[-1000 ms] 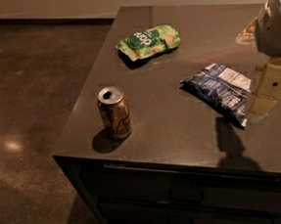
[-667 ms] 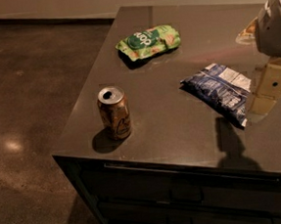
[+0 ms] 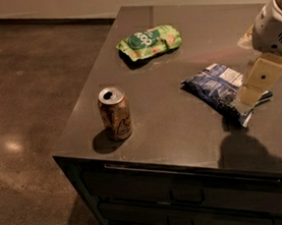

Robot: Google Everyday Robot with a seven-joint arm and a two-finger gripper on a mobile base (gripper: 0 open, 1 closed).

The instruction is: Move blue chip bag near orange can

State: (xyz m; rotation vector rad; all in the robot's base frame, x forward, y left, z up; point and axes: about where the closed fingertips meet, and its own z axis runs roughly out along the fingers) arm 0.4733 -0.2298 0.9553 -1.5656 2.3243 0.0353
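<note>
Blue chip bag [image 3: 217, 89] sits right under the tool [image 3: 253, 89], can't tell if the two are apart or together. I'd grab mid-bag, then slide gently toward the orange can [image 3: 115, 113].

one view; high, angled down onto counter [image 3: 172, 126] corner; mid-range; end effector [image 3: 252, 91] at right edge

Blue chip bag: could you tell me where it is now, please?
The blue chip bag lies on the table's right side in the camera view, between the orange can to its left and the claw at its right end.
</note>
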